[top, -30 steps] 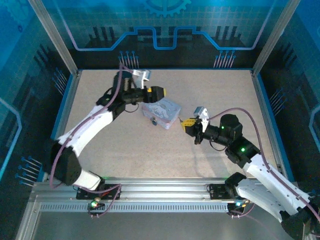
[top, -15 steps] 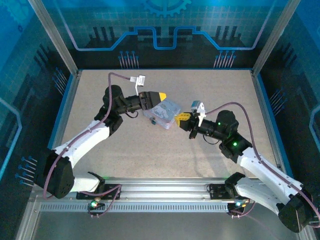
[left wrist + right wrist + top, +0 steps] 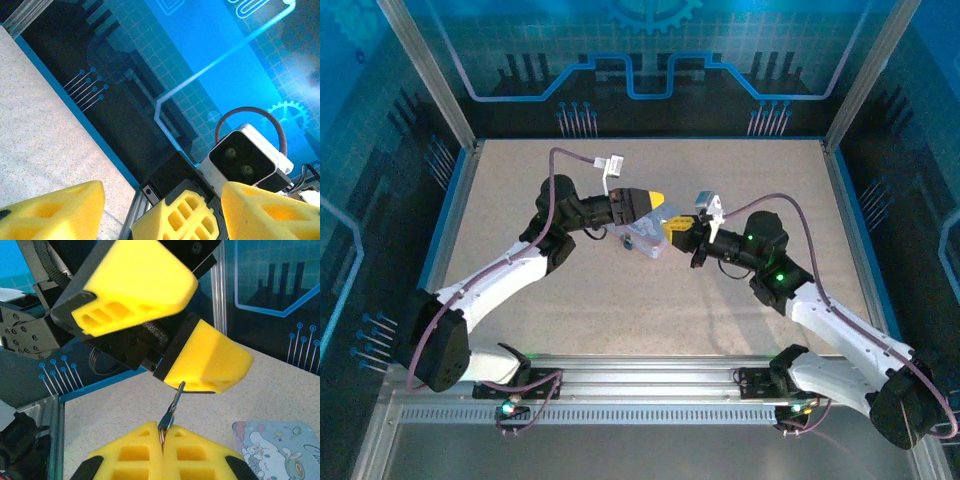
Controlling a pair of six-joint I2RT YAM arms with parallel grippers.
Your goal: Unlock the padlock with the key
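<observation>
Key in hand, keyhole not yet reached.
At 6 o'clock in the right wrist view, the right fingers [image 3: 167, 450] are clamped on the one key [image 3: 171, 412], tip up. Beyond, toward 12, the left fingers [image 3: 210, 360] stand apart, empty. One tin box [image 3: 270, 445] lies on the counter [image 3: 280, 390] at 4. I cannot make out the padlock; next, likely, the left fingers close on the key and the right ones let it go.

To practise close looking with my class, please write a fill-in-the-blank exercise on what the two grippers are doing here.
1. The right gripper is shut on a thin metal ___.
2. The left gripper has its jaws ___.
3. The fingers of both grippers are ___ in colour.
Missing words: key; open; yellow.
</observation>
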